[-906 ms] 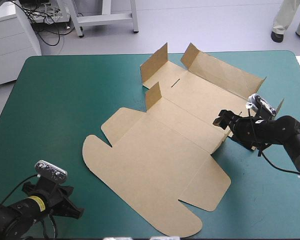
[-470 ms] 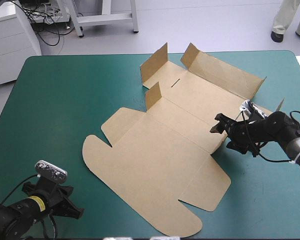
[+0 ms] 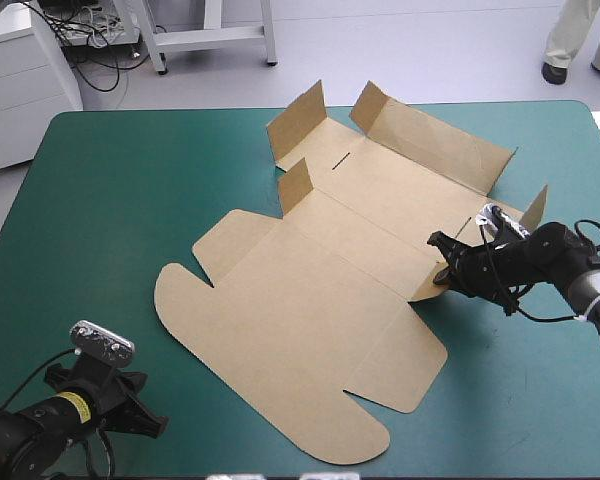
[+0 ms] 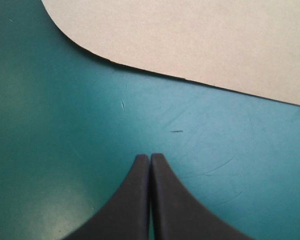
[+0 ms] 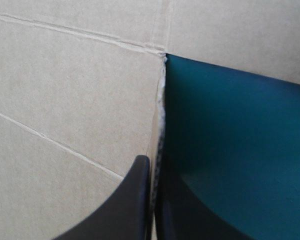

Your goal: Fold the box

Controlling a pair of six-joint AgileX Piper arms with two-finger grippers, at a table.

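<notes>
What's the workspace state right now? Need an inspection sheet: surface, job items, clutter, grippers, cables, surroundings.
Surface: teal-green table cover, flat; faint scuff marks ahead of the left gripper.
Job's things: brown cut cardboard box sheet, mostly flat mid-table; short flaps at its far end stand raised; its round-cornered end points to the near edge.
Clutter: nothing seen.
Grippers: left black two-finger gripper shut and empty, over bare cover by the near left corner, the box's rounded edge ahead of it and apart from it. Right black two-finger gripper shut on the box's right-side edge, board between its fingers.
Cables: black ones along both arms; a tangle beyond the table at far left.
Surroundings: white cabinet and white stand beyond the table at far left; a person's legs at far right.
</notes>
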